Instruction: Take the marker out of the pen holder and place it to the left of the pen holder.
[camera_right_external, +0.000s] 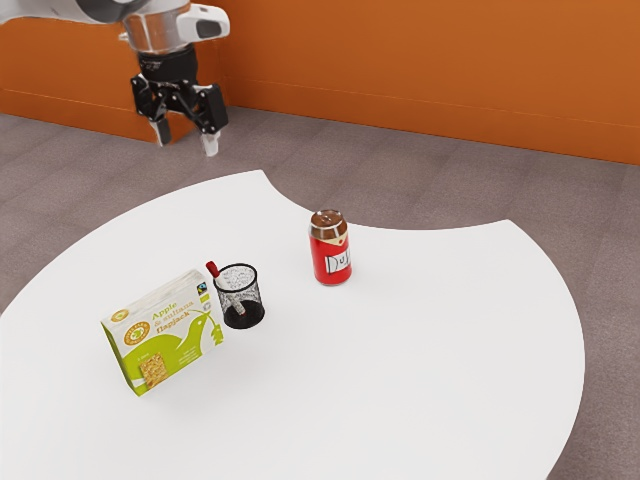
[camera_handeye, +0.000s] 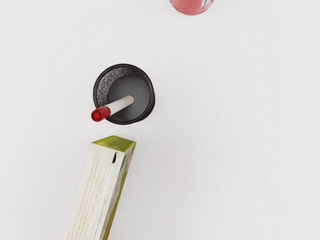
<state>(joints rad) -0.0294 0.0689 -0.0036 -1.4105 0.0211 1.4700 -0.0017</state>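
High at the exterior view's upper left hangs my gripper (camera_right_external: 186, 142), its two fingers apart with nothing between them. The black mesh pen holder (camera_right_external: 258, 303) stands upright on the white table, well below the gripper's height. A marker (camera_right_external: 213, 270) with a red cap leans inside it, cap end sticking out over the rim on the side of the flapjack box. From above, in the wrist view, the pen holder (camera_handeye: 150, 100) appears round, and the marker (camera_handeye: 118, 105) slants across its opening with the red end past the rim.
A green and white flapjack box (camera_right_external: 170, 335) stands close beside the pen holder; in the wrist view the box (camera_handeye: 95, 190) has a narrow gap to it. A red can (camera_right_external: 332, 262) stands farther off on the white table (camera_right_external: 420, 370).
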